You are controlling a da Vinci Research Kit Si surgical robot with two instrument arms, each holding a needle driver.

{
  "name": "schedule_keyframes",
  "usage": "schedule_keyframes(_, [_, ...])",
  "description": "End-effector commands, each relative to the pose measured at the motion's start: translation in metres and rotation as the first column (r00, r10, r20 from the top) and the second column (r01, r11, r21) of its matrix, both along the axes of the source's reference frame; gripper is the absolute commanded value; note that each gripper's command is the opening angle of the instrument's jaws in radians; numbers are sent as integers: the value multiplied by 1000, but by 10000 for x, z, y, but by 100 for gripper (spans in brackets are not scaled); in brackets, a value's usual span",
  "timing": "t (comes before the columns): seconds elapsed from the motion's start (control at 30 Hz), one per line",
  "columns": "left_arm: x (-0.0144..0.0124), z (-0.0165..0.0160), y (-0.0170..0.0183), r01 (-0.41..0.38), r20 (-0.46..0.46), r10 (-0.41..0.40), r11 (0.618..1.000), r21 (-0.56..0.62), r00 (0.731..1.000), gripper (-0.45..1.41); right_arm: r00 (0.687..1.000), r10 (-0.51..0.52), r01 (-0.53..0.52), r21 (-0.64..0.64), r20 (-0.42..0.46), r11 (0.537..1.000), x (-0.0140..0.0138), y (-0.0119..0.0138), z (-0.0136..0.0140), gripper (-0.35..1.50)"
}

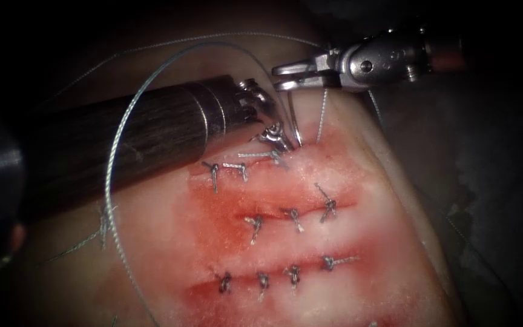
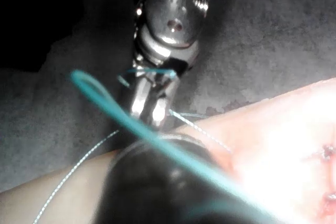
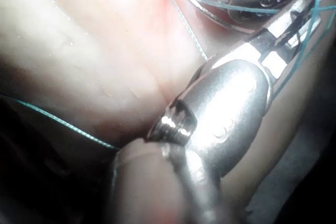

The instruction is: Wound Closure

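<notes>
Left tool point(image 1: 275, 134): fingers at top cut's right end, grip unclear
Right tool point(image 1: 287, 71): fingers closed on needle point(image 1: 293, 124) and thread point(image 1: 321, 115)
Needle: tip in tissue point(image 1: 358, 200)

— What sort of place is this?

— A surgical training bench in a lab. A slab of pale tissue point(image 1: 370, 242) lies on a dark cloth point(image 1: 491, 181), with no body around it.

— What shows the practice?

— Three parallel cuts run across the tissue, the lower two already closed with rows of knotted stitches point(image 1: 292, 275) and the top one still being stitched, and red fluid point(image 1: 225, 224) stains the surface around them.

— And the equipment?

— Two thin robotic instruments work at the top cut: the left tool point(image 1: 276, 136) on a long dark shaft, the right tool point(image 1: 289, 69) with a steel wrist, and loose thread point(image 1: 116, 157) looping over the tissue under a narrow lamp.
</notes>
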State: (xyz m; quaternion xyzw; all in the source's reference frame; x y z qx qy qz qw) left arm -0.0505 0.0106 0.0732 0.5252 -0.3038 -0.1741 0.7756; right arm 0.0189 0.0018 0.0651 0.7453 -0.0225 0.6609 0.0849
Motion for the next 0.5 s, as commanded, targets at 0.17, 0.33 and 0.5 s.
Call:
schedule_keyframes(0.17, [-5, 0, 13, 1, 0, -1, 1000, -8, 1000, -45, 1000, 3, -3, 13, -2, 1000, 8, 4, 3, -35])
schedule_keyframes(0.33, [-5, 0, 12, 1, 0, -1, 1000, -8, 1000, -45, 999, 42, -43, -28, -15, 999, 8, 7, -1, -35])
schedule_keyframes(0.5, [-5, -1, 12, 1, 0, -1, 1000, -8, 1000, -45, 998, 51, -52, -52, -24, 997, 8, 8, -3, -35])
